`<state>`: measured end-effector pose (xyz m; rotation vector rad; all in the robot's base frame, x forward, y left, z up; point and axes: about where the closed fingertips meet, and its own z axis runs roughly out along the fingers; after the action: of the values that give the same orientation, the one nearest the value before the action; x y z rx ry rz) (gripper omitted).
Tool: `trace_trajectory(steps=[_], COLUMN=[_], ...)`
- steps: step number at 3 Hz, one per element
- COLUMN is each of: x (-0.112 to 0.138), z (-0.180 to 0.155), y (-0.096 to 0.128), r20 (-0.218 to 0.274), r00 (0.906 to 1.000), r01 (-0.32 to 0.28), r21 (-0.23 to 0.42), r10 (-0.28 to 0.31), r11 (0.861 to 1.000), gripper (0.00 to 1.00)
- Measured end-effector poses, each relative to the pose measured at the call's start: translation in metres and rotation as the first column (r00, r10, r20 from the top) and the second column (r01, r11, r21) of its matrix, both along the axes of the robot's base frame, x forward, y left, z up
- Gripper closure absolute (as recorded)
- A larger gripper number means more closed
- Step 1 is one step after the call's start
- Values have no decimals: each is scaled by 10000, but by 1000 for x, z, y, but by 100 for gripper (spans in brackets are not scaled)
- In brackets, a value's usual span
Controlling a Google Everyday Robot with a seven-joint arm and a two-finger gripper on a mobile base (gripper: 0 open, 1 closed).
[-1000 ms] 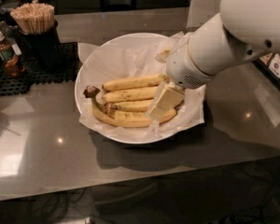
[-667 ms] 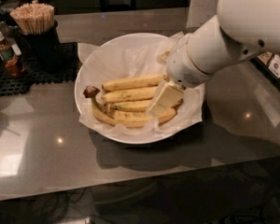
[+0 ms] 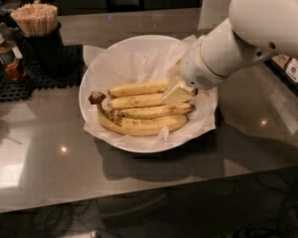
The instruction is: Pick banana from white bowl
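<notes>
The wide white bowl (image 3: 97, 68), lined with crinkled white paper, stands mid-table and holds several yellow bananas. A nearly straight banana (image 3: 138, 89) lies on top, and a similar flecked one (image 3: 134, 101) lies just below it. A curved banana (image 3: 139, 127) with a dark stem knob lies at the front. My gripper (image 3: 177, 93), cream-coloured at the end of the white arm, reaches in from the right. It sits over the right ends of the two upper bananas and hides them. I cannot tell whether it touches either one.
A black cup of wooden sticks (image 3: 37, 31) and a small sauce bottle (image 3: 7, 58) stand on a black mat (image 3: 20, 86) at the back left. Small packets (image 3: 293, 68) lie at the right edge. The grey table's front edge (image 3: 139, 197) runs below the bowl.
My gripper has moved down and back from the lower bananas to the right ends of the two upper ones. The lower bananas now show in full. The bananas have not visibly moved.
</notes>
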<state>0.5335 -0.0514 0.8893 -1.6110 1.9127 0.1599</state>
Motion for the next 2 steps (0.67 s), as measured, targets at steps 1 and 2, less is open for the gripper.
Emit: trace_trajectory(steps=[1, 2], x=[2, 2], z=[0, -1], y=[-7, -17], r20=[-47, -96], r00=[9998, 9989], r01=[216, 453], r21=[24, 99], r10=[-216, -452], r11=[9998, 9989], gripper=[76, 98])
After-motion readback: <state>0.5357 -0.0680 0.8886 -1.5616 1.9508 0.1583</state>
